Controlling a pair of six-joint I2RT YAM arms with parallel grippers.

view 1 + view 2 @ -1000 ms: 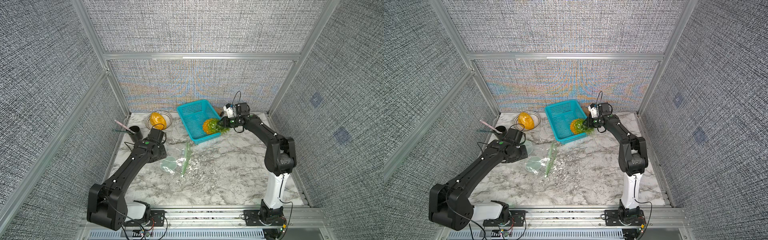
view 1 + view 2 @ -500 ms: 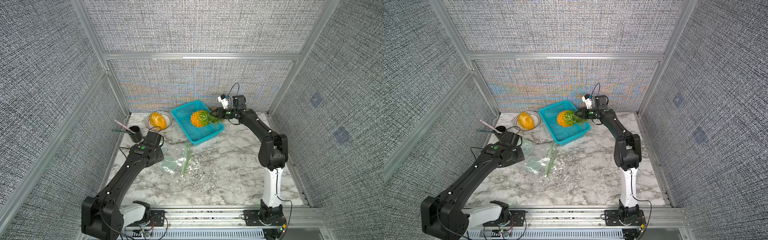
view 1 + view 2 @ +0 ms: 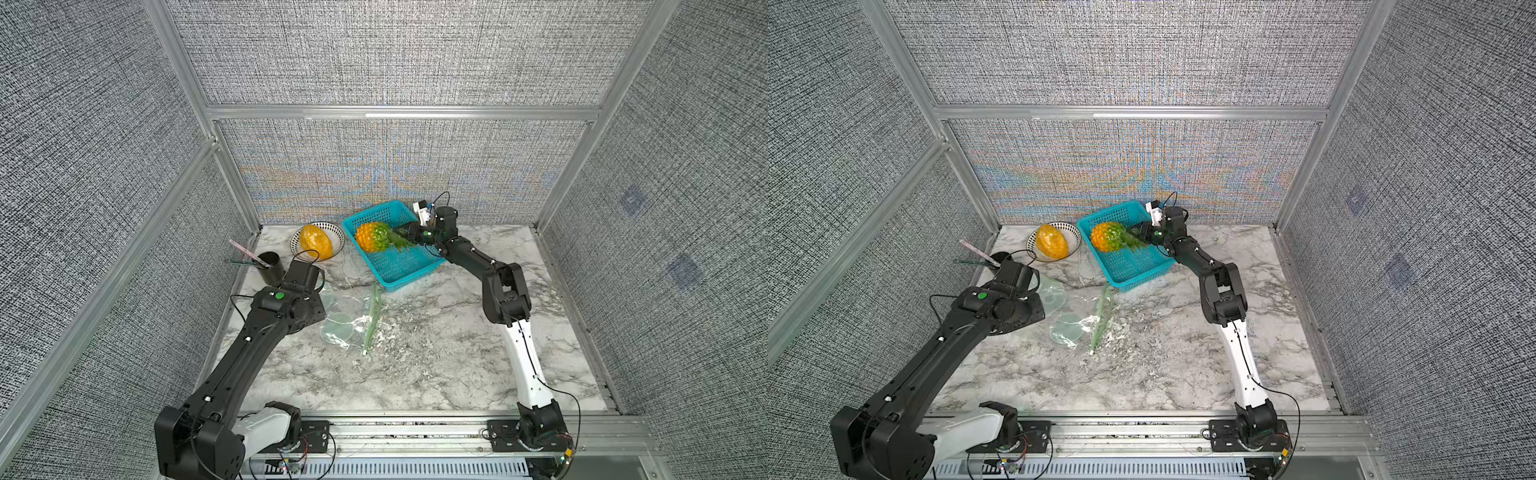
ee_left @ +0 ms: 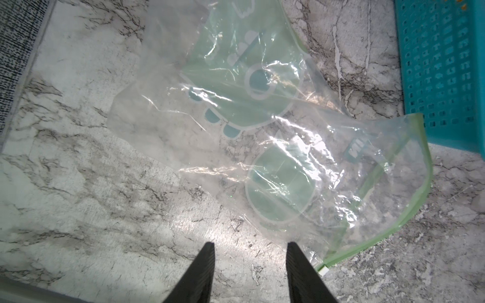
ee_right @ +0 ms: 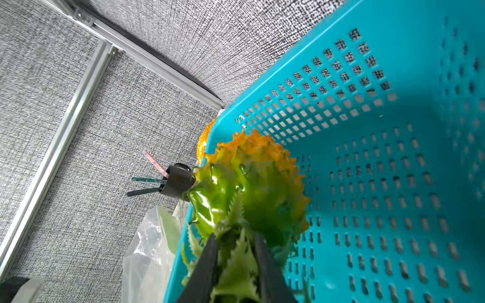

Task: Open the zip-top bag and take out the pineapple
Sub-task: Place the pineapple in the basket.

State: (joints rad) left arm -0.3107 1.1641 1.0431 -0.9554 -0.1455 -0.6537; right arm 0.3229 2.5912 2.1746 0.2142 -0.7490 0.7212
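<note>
The pineapple (image 3: pixel 374 237) is out of the bag (image 3: pixel 347 320) and over the blue basket (image 3: pixel 409 276), which stands at about 12 o'clock from the middle of the table (image 3: pixel 436 365) in both top views. It lies on its side: the orange body points to 9 o'clock and the green leaves to 3 o'clock, toward the right gripper (image 3: pixel 405 232). In the right wrist view the two fingers (image 5: pixel 207 267) stand one on each side of the leaves, and the leaves fill the narrow gap, so the fingers pinch the pineapple (image 5: pixel 252 183) by its leaves. The body is beyond the fingertips, close to the basket (image 5: pixel 367 157) wall. If the body rests on the basket floor or hangs above it, I cannot tell.

The bag lies flat on the table at about 9 o'clock from the middle. Its green zip strip (image 3: pixel 371 320) runs roughly from 12 to 6 o'clock along the side that looks to 3 o'clock. The left gripper (image 4: pixel 250 246) hangs over the table at the edge of the bag (image 4: pixel 262 131). Its fingers (image 4: pixel 202 272) are spread apart with only bare table between them; one fingertip is just beside the end of the zip strip, and the bag is in front of the fingertips.

A bowl (image 3: pixel 337 232) with an oval orange fruit (image 3: pixel 316 247) stands at 9 o'clock from the basket, and a black cup (image 3: pixel 270 268) at 8 o'clock from the bowl
</note>
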